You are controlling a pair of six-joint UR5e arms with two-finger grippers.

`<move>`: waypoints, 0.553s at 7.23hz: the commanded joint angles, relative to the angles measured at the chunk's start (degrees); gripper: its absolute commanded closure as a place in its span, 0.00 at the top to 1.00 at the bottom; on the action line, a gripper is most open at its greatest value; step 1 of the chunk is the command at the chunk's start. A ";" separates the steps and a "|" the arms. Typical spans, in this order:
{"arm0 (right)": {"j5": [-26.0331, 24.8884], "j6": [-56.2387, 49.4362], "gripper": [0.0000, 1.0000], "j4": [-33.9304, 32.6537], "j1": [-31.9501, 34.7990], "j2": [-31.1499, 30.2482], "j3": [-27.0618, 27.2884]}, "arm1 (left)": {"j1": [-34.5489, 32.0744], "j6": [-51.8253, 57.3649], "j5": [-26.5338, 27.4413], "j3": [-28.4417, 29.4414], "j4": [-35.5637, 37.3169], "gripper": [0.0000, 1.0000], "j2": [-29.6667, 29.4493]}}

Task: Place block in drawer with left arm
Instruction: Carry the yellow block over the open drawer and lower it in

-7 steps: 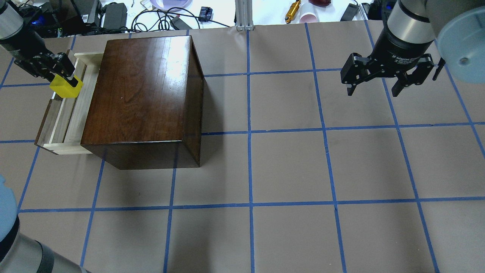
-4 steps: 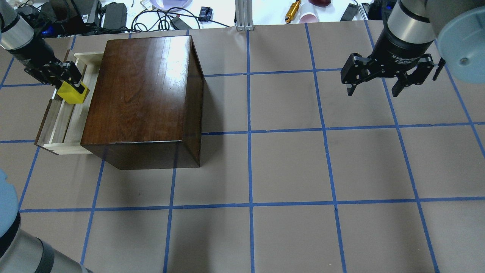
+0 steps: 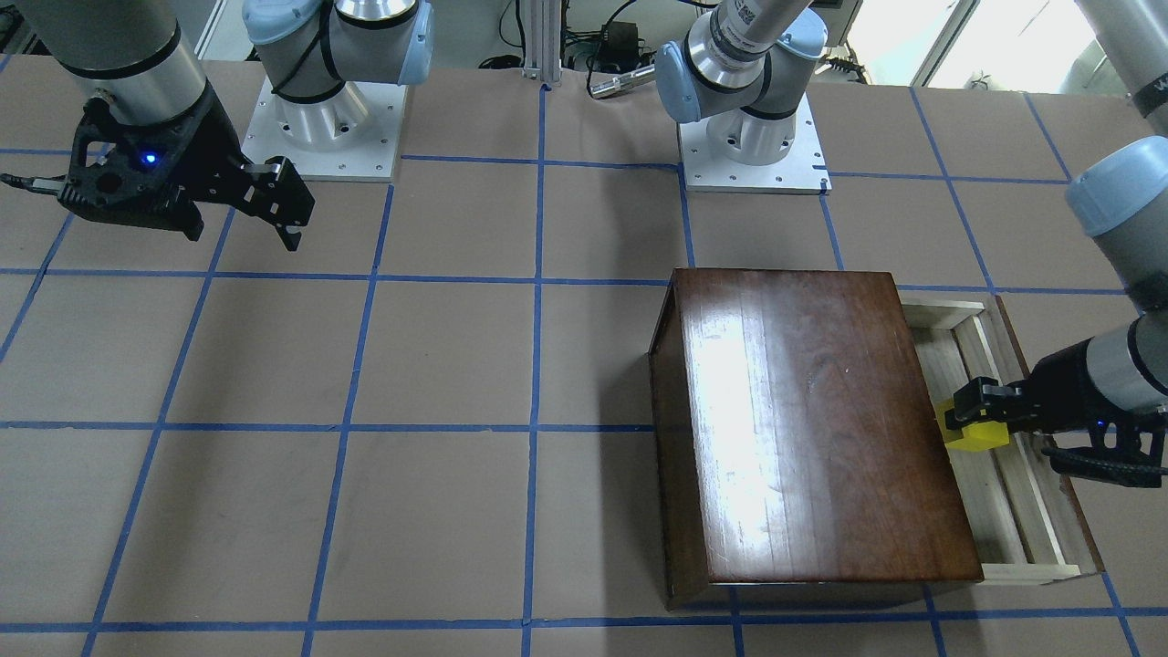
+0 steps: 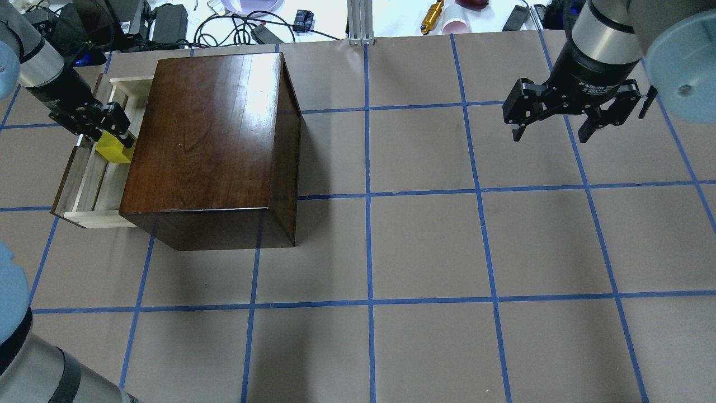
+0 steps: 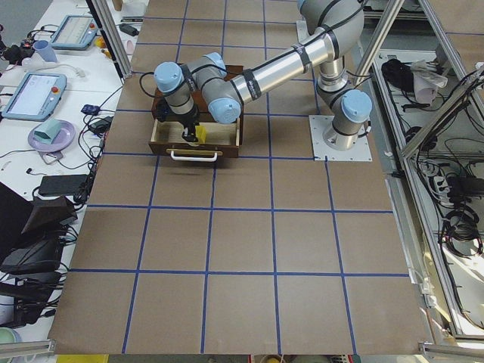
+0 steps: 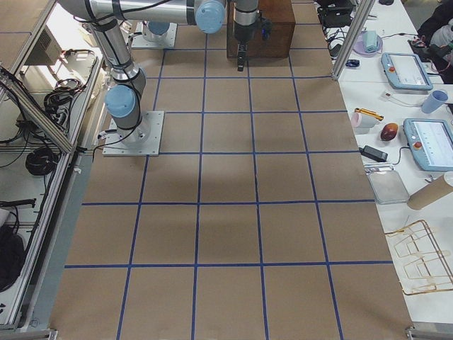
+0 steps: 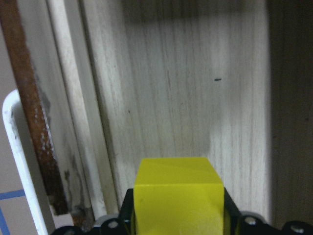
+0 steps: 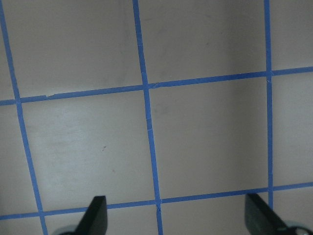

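Note:
My left gripper [image 4: 112, 133] is shut on the small yellow block [image 4: 115, 151] and holds it low inside the open drawer [image 4: 89, 184], close to the dark wooden box [image 4: 212, 140]. In the front-facing view the block [image 3: 975, 435] sits between the left gripper's fingers [image 3: 981, 399] over the drawer's pale floor [image 3: 1013, 511]. The left wrist view shows the block [image 7: 178, 198] just above the pale wood floor [image 7: 186, 98], with the drawer's handle [image 7: 19, 161] at the left. My right gripper [image 4: 554, 131] is open and empty, high over the table at the right.
The dark brown box casing [image 3: 812, 429] stands beside the drawer's opening. The drawer's brown front panel [image 4: 64, 182] bounds it on the outer side. Cables and small items lie [image 4: 235, 22] beyond the table's far edge.
My left gripper has moved with the block toward the box and down into the drawer. The right arm has not moved.

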 commanded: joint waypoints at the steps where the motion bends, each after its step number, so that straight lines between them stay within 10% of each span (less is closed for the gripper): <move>1: 0.00 0.00 1.00 0.00 0.00 0.00 0.00 | -0.04 -0.17 -0.11 -0.17 0.08 0.86 -0.16; 4: 0.00 0.00 1.00 0.00 0.00 0.00 0.00 | -0.04 -0.35 -0.02 0.53 0.08 1.00 0.63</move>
